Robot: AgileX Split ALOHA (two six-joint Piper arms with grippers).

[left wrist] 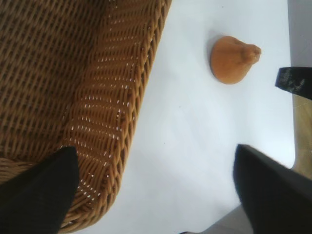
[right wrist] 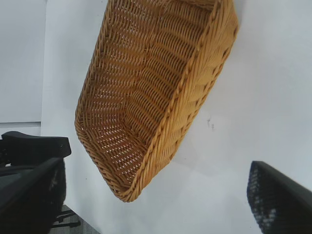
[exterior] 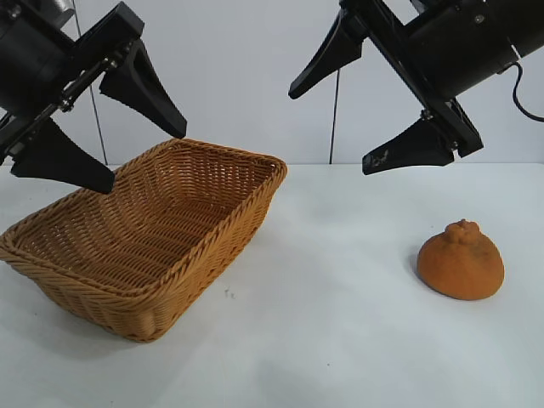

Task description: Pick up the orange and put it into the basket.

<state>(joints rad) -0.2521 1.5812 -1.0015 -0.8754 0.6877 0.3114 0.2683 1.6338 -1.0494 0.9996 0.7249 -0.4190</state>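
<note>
Orange [exterior: 460,262] sits on the bench [exterior: 340,340], knob up, below and slightly outward of the right tool [exterior: 374,123], fingers spread wide, holding nothing. Right arm nearer. Left tool [exterior: 106,140], also spread, hovers over the wicker basket [exterior: 204,255], well apart from the fruit.

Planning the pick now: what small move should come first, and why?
Probably lower the right gripper toward the orange. It hangs open, up and a little toward the basket from the orange, which sits untouched on the table. The left gripper hangs open over the basket, farther away.
</note>
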